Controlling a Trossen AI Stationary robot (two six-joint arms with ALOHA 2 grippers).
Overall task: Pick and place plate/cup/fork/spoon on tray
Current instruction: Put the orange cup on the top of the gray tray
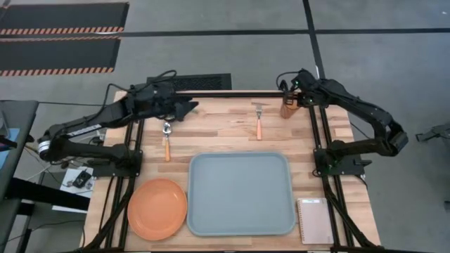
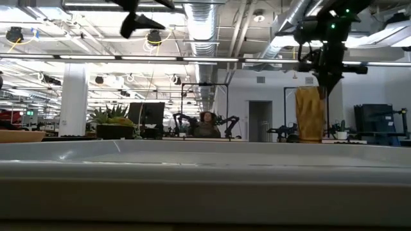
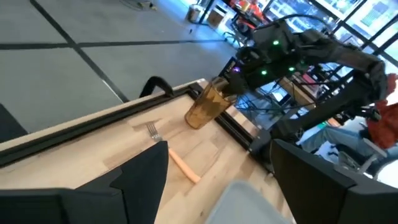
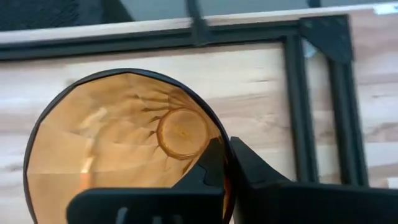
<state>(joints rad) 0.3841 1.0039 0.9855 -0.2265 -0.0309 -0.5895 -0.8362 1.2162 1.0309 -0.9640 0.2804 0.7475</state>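
In the high view the right gripper (image 1: 289,96) sat at the upper right of the frame, over the far right corner of the desk (image 1: 225,137), with its fingers clenched on the rim of the cup (image 1: 287,107). The right wrist view looked straight down into the amber cup (image 4: 124,143): one finger (image 4: 208,168) reached inside the wall and the other pressed just outside it. In the low view the cup (image 2: 309,114) hung below the gripper (image 2: 324,80) at the right of the frame, its base above the tray's far rim line; whether it cleared the desk could not be told.

The left gripper (image 1: 188,107) hovered at the upper left of the desk, near the spoon (image 1: 166,140), with its fingers (image 3: 146,180) spread apart and empty, as the left wrist view showed.

The fork (image 1: 258,121) lay just left of the cup, tines toward the top of the frame. The tray (image 1: 240,193) filled the lower middle, nothing on it. The plate (image 1: 157,209) rested at the lower left, just beside the tray's left edge. A notepad (image 1: 315,221) lay at the lower right, beside the tray.
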